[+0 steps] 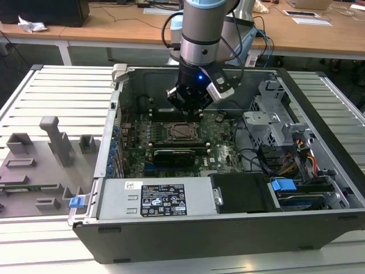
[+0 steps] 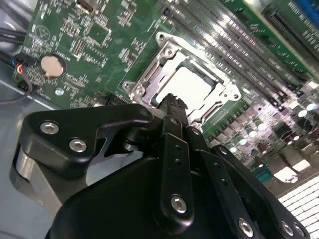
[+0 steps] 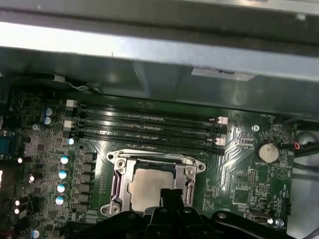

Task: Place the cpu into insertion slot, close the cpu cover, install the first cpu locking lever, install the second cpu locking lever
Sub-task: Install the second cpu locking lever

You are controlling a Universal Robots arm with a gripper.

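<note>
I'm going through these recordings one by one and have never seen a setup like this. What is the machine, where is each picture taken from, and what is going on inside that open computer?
The machine is a robot arm with a gripper at its end, reaching down into an open computer case lying on a slatted table. The exterior view comes from a camera off the arm. Both wrist views come from cameras riding on the arm, looking past the black gripper at the green motherboard. There the cpu, a pale square chip, already sits in the insertion slot, with the silver cpu cover framing it. The gripper hovers close above the chip, holding nothing I can see. Nearby lie the long memory slots and a round coin battery.
</note>
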